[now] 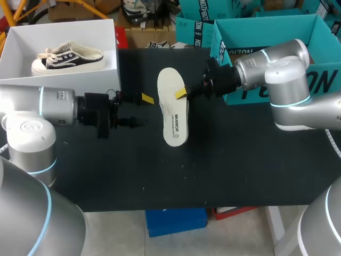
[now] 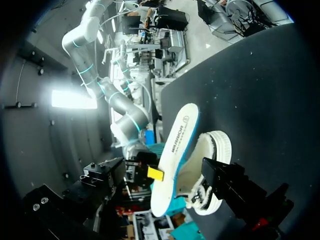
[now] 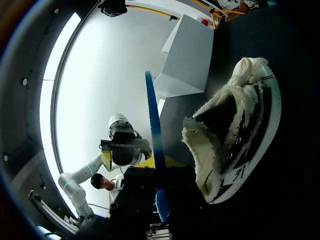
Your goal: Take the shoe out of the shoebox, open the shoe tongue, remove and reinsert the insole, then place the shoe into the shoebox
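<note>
Two steps looking done: shoe [image 3: 235,135] lying out on table [image 1: 224,160], just beside right gripper [image 1: 181,95], which is pinching freed insole [image 1: 173,106] between both fingers. Left gripper [image 1: 139,110] hanging wide open, holding nothing, insole just ahead. Reinserting insole, returning shoe to shoebox [image 1: 58,80] remaining.

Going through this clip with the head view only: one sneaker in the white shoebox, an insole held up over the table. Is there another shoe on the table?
Observer: Yes. The right wrist view shows a second fleece-lined sneaker lying on the table beside the insole; from above the insole hides it.
Operator: Is the right hand really clamped on the insole?
Observer: Yes, the right hand has a yellow tip against each face of it.
Operator: Is the insole white all over?
Observer: No, the left wrist view shows a blue edge along it.
</note>
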